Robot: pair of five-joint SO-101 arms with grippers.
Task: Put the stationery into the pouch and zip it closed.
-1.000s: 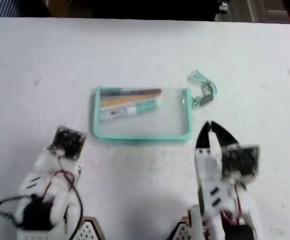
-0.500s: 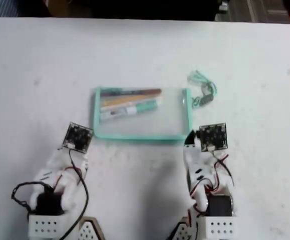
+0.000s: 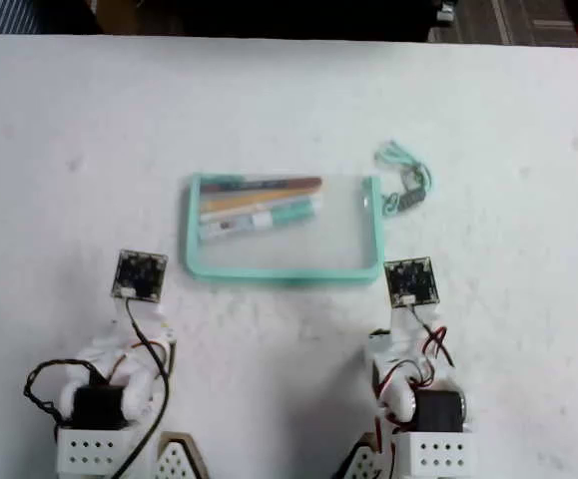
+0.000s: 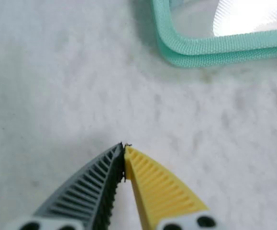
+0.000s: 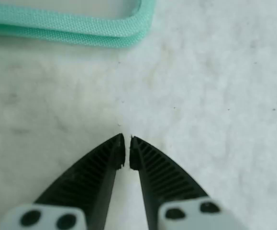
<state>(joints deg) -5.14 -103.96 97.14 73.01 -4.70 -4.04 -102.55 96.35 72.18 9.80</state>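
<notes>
Left wrist view: left fingers (image 4: 152, 184) closed on nothing; right wrist view: right fingers (image 5: 164, 175) all but closed, empty, near pouch (image 5: 81, 28).

Pouch (image 3: 279, 271) ahead of the left gripper (image 4: 124, 148) is clear with mint-green trim. That one's ribbed grey and yellow, the right gripper (image 5: 127, 143) is ribbed black. Table (image 3: 488, 120) is plain white.

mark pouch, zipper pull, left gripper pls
pouch (image 3: 281, 273), high view, on the teal rim nearest the arms.
zipper pull (image 3: 405, 200), high view, on the dark tag beside the pouch's corner.
left gripper (image 4: 124, 146), left wrist view, where its fingertips meet.
</notes>
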